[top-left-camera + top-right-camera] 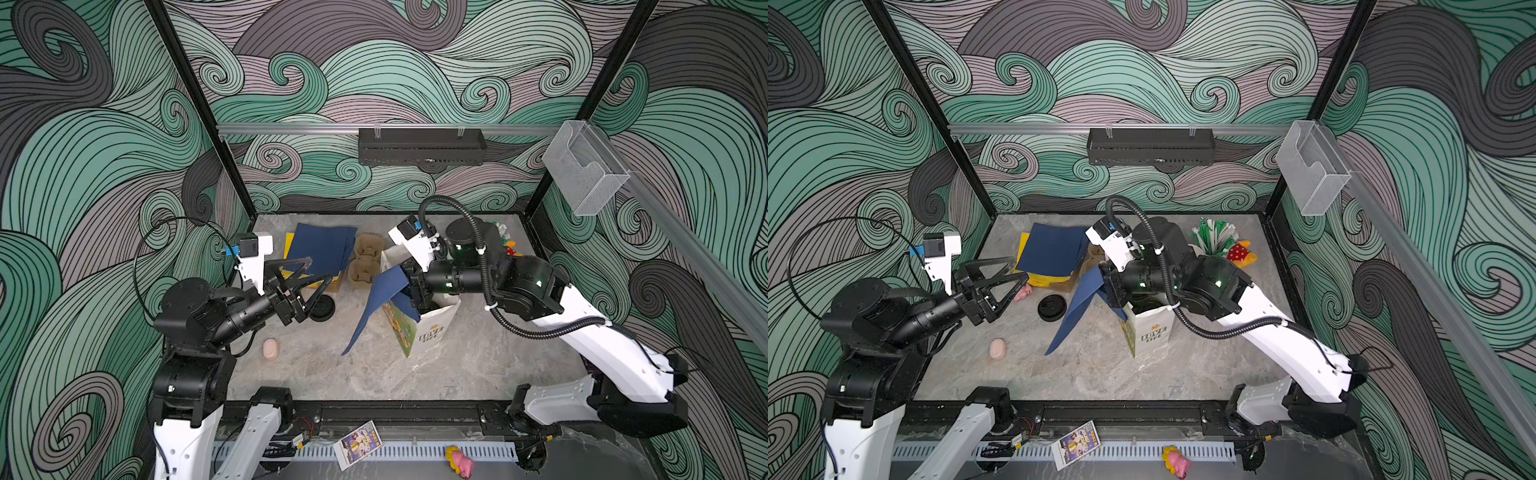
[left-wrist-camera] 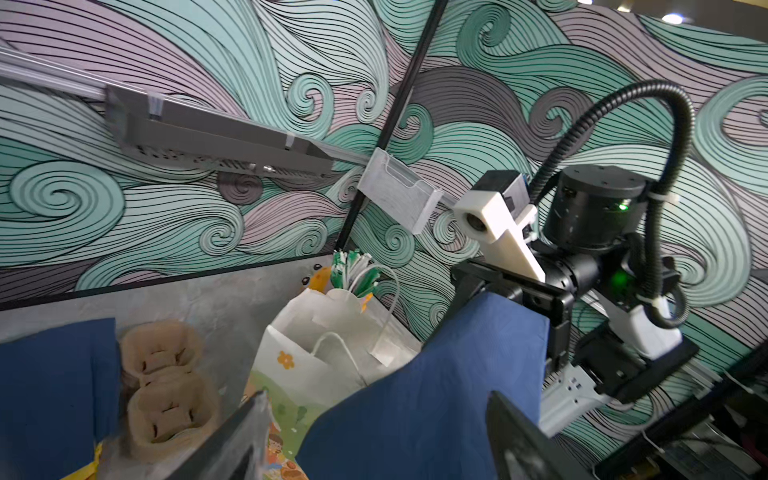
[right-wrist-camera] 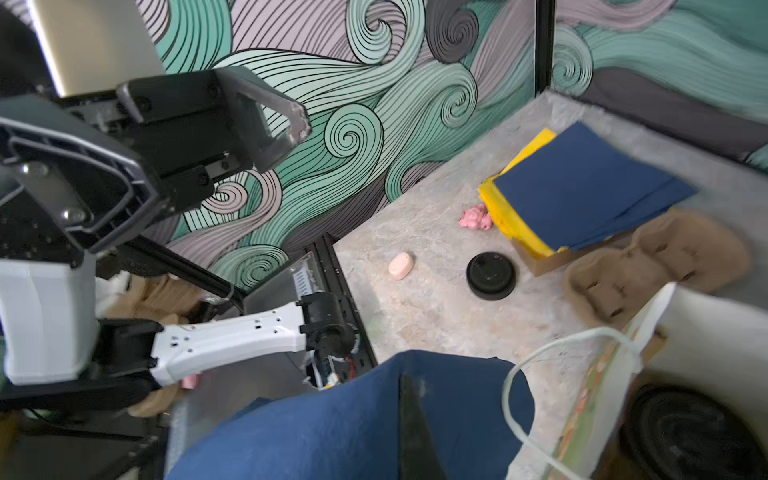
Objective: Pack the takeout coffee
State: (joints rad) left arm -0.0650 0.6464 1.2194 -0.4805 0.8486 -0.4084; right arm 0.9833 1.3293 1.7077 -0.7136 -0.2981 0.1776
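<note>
One black sip lid [image 1: 322, 308] [image 1: 1052, 307] [image 3: 491, 275] lies on the table left of the white paper bag [image 1: 428, 328] [image 1: 1152, 330] [image 2: 307, 365]. Another black lid [image 3: 685, 432] shows inside the bag; no paper cup of the takeout coffee is in view. My right gripper [image 1: 415, 293] [image 3: 405, 382] hangs over the bag's mouth, shut on a blue napkin [image 1: 382, 299] [image 1: 1077, 303] [image 2: 436, 395] that droops down the bag's left side. My left gripper [image 1: 320, 269] [image 1: 1020, 268] [image 2: 376, 395] is open and empty, above the table just behind the loose lid.
A stack of blue and yellow napkins [image 1: 322, 249] [image 3: 582, 187] sits at the back, brown pulp cup carriers [image 1: 365, 259] [image 2: 166, 382] beside it. A cup of wrapped straws [image 1: 1212, 239] and a red-yellow toy [image 1: 1239, 252] stand back right. A pink toy [image 1: 1022, 293] and pink oval [image 1: 270, 348] lie left.
</note>
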